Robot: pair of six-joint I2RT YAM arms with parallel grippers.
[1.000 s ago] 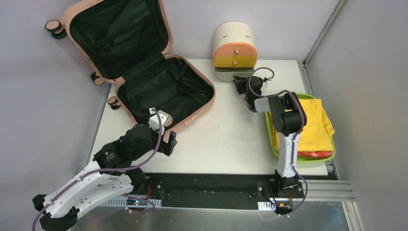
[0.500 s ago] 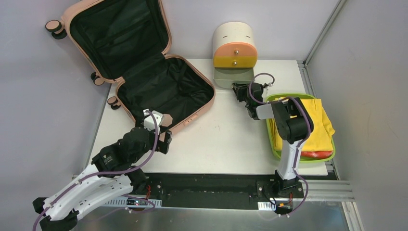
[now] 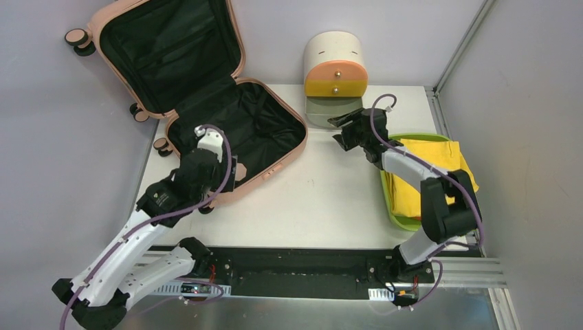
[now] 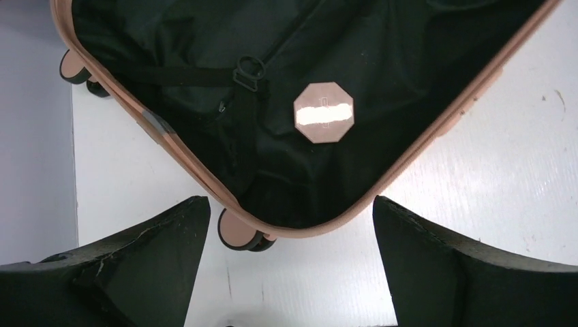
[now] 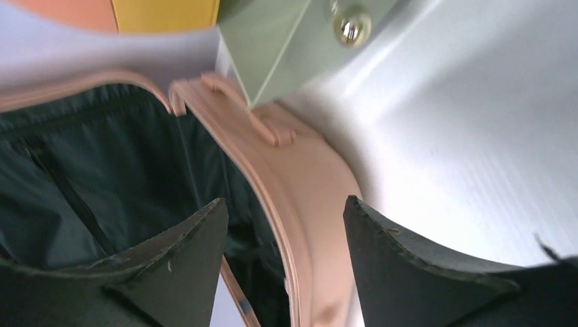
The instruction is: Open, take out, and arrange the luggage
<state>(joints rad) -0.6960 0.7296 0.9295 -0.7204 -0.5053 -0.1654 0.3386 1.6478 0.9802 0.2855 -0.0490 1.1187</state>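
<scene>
So, biggest first: the white table (image 3: 330,199) carries everything. The luggage (image 3: 254,127) sits on its back-left part, wide open. One half lies flat on the table with the black lining up, and the lid half stands tilted behind it, hanging out past the table's left edge with its wheels (image 3: 77,40) in the air.

The green tray (image 3: 387,206) is at the right edge with a yellow cloth (image 3: 440,172) folded in it. The drawer unit (image 3: 335,62) stands at the back middle, with its grey bottom drawer (image 3: 332,108) pulled out.

My left gripper (image 4: 287,204) hangs over the near corner of the flat half. Its jaws are spread wide with nothing between them, and the wrist view looks down at a slant at the rim and one wheel.

My right gripper (image 3: 342,130) is just in front of the grey drawer, also spread wide and holding nothing. Its wrist view shows the drawer's brass knob (image 5: 351,26) and the luggage's side handle beyond.

Smallest bit: a pink octagonal badge (image 4: 324,112) on the lining.
</scene>
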